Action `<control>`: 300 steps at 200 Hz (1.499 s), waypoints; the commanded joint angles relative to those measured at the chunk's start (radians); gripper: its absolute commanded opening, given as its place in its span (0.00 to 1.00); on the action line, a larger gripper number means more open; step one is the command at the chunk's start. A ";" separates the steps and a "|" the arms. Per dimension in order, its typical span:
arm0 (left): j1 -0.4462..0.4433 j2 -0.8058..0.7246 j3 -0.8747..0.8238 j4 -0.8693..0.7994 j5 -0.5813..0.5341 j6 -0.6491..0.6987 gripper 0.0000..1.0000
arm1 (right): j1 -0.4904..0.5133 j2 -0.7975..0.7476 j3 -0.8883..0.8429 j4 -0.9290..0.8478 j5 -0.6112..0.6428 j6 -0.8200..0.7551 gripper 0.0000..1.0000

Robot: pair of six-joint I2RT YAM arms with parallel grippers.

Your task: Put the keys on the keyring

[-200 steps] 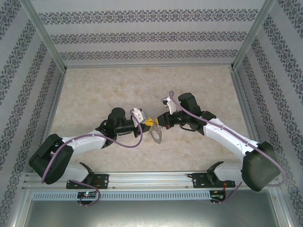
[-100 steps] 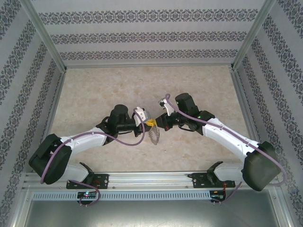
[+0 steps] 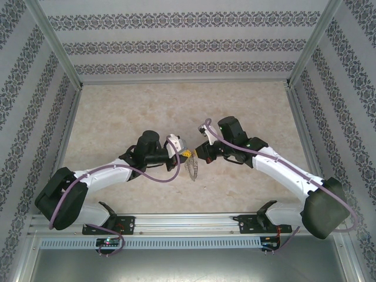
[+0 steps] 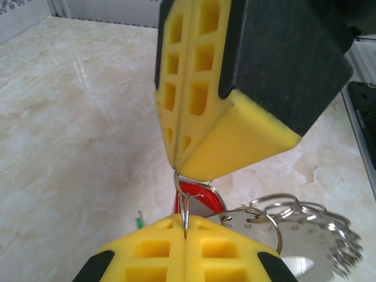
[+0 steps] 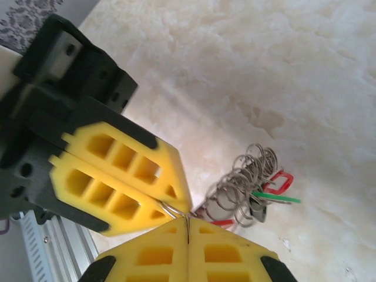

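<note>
One pale marbled table top (image 3: 117,111) is seen beneath everything, walled in by patterned panels (image 3: 188,44) on three sides. Two white arms are reached inward from the near rail, the left arm (image 3: 106,175) and the right arm (image 3: 282,167), and their tips are brought together over the middle of the table.

The left gripper (image 3: 184,154) (image 4: 185,235) (image 5: 179,200) is shown with its yellow jaws pressed fully together, a thin wire being pinched in the seam between them. The right gripper (image 3: 198,154) (image 4: 176,161) (image 5: 188,226) is likewise closed tight, its tips set nearly against the left tips, and the same wire is gripped by it.

That wire belongs to the keyring (image 3: 192,167) (image 4: 183,202) (image 5: 173,210), which is held between the two grippers, with its cluster of small silvery rings (image 4: 282,208) (image 5: 247,176) hung below and to one side.

The red key (image 4: 200,202) (image 5: 281,181) and the green key (image 4: 140,220) (image 5: 279,200) are seen just beside this cluster; whether they are threaded onto the hoop cannot be told.
</note>
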 commanded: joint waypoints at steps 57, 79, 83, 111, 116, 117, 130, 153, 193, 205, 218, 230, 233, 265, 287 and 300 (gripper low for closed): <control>-0.002 -0.049 -0.040 0.219 0.072 -0.066 0.00 | -0.038 0.033 0.017 -0.044 -0.030 -0.045 0.00; -0.002 -0.048 -0.025 0.182 0.098 -0.051 0.00 | -0.057 0.036 0.017 -0.017 -0.067 -0.017 0.00; -0.002 -0.048 -0.021 0.166 0.098 -0.044 0.00 | -0.058 0.032 0.017 -0.012 -0.071 -0.015 0.00; -0.003 -0.038 -0.010 0.066 0.077 0.005 0.00 | -0.059 -0.003 0.042 0.000 -0.100 -0.011 0.00; -0.002 -0.034 -0.005 0.046 0.073 0.013 0.00 | -0.057 -0.005 0.047 0.002 -0.110 -0.010 0.00; -0.003 -0.033 -0.003 0.043 0.073 0.015 0.00 | -0.057 -0.005 0.049 0.003 -0.111 -0.010 0.00; -0.004 -0.020 0.011 -0.002 0.072 0.030 0.00 | -0.046 -0.002 0.067 -0.005 -0.136 -0.014 0.00; -0.005 0.000 0.031 -0.022 0.070 0.030 0.00 | -0.017 0.019 0.100 -0.046 -0.142 -0.038 0.00; -0.012 0.017 0.066 -0.068 0.071 0.057 0.00 | 0.005 0.049 0.123 -0.096 -0.103 -0.061 0.00; -0.014 0.018 0.072 -0.090 0.073 0.068 0.00 | 0.010 0.051 0.125 -0.095 -0.100 -0.067 0.00; -0.016 0.020 0.086 -0.123 0.080 0.081 0.00 | 0.018 0.051 0.131 -0.096 -0.101 -0.075 0.00; -0.018 0.021 0.093 -0.142 0.078 0.083 0.03 | 0.019 0.050 0.132 -0.098 -0.082 -0.074 0.00; -0.017 0.022 0.093 -0.143 0.075 0.082 0.07 | 0.018 0.049 0.131 -0.099 -0.077 -0.074 0.00; -0.017 -0.014 0.068 -0.114 0.045 0.040 0.25 | -0.008 0.032 0.093 -0.094 0.010 -0.047 0.00; -0.017 -0.044 0.043 -0.088 0.028 0.015 0.32 | -0.027 0.014 0.046 -0.080 0.046 -0.016 0.00; -0.017 -0.063 0.038 -0.096 0.022 0.009 0.35 | -0.035 -0.004 0.014 -0.067 0.071 0.001 0.00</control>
